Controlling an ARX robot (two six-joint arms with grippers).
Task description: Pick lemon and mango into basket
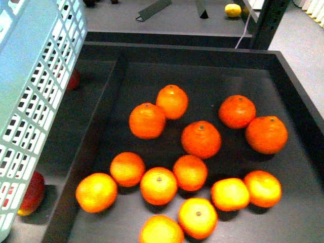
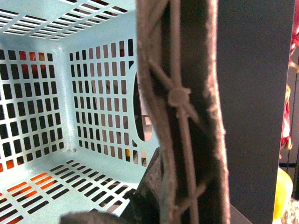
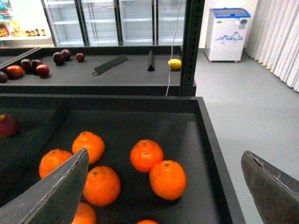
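The light turquoise basket [image 1: 30,96] hangs tilted at the left of the front view, above the left bin. Its slotted inside [image 2: 70,116] fills the left wrist view and holds nothing. My left gripper [image 2: 156,196] is shut on the basket at its brown handle [image 2: 180,98], which crosses close to the camera. The lemon [image 1: 233,10], small and yellow, lies on the far shelf, also in the right wrist view [image 3: 174,64]. My right gripper [image 3: 163,191] is open above the oranges, holding nothing. No mango that I can name shows; part of a yellow fruit [image 2: 282,193] sits at the left wrist view's edge.
A black bin [image 1: 298,101] holds several oranges [image 1: 201,139]. Dark red apples [image 1: 33,195] lie in the left bin under the basket. A divider wall [image 1: 96,131] separates the bins. A dark post [image 3: 191,46] stands next to the lemon; dark fruits [image 3: 42,70] lie on the far shelf.
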